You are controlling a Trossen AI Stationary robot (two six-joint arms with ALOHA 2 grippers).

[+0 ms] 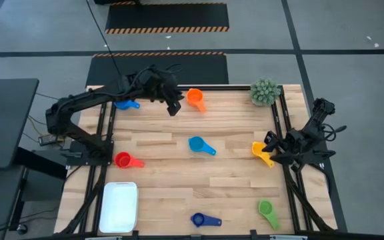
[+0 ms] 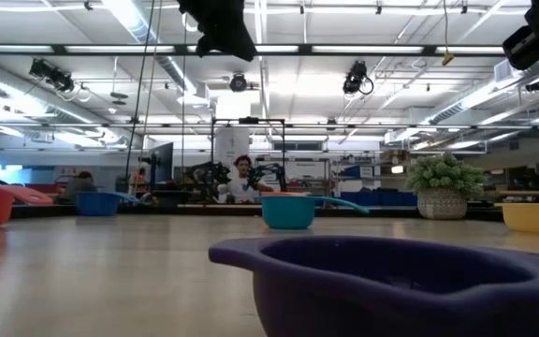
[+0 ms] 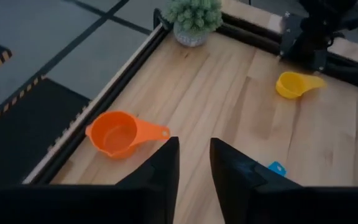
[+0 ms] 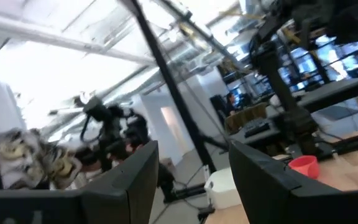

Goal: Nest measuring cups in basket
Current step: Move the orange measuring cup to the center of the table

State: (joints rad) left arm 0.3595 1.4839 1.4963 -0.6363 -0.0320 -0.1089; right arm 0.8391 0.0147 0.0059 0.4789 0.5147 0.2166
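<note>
On the pale wooden plank table (image 1: 179, 193), the shallow white plastic basket (image 1: 119, 207) sat empty at the near left corner; coloured plastic measuring cups (image 1: 201, 145) lay scattered apart. The left gripper (image 1: 173, 107) hovered slightly parted, empty, beside the orange plastic cup (image 3: 118, 133). The right gripper (image 4: 191, 171) gaped empty. Beyond stretched a workshop hall.

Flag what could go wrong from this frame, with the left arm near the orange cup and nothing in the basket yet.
1. The left end effector hangs beside the orange measuring cup, which sits close to the table's far edge; a clumsy approach could push it off.
2. The basket is at the opposite near corner, so a long carry risks a drop.
3. The yellow measuring cup lies right by the waiting right end effector and could get knocked.
</note>
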